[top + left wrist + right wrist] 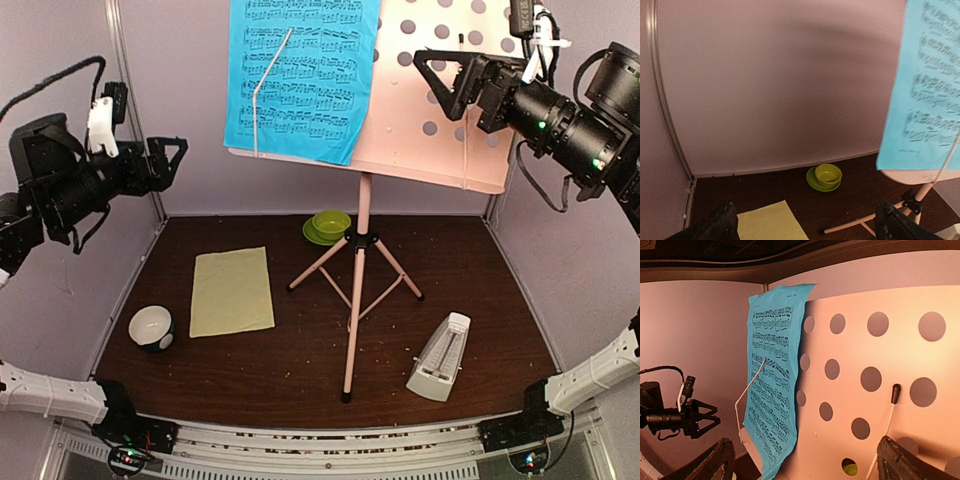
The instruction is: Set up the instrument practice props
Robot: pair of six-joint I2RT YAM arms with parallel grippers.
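The pink music stand (360, 262) stands mid-table on its tripod. A blue music sheet (300, 75) lies against the left half of its perforated desk (440, 140), under a thin wire arm. A pale-yellow sheet (232, 292) lies flat on the table to the left. The white metronome (440, 358) stands at the front right. My left gripper (176, 165) hangs open left of the desk, holding nothing. My right gripper (438, 85) is open in front of the desk's bare right half (875, 340). The right wrist view shows the blue sheet (772, 375).
A green cup on its saucer (328, 227) sits behind the stand near the back wall. A small white-and-black bowl (152, 327) is at the front left. Pale walls enclose the dark table on three sides. The tripod legs (385, 262) spread across the middle.
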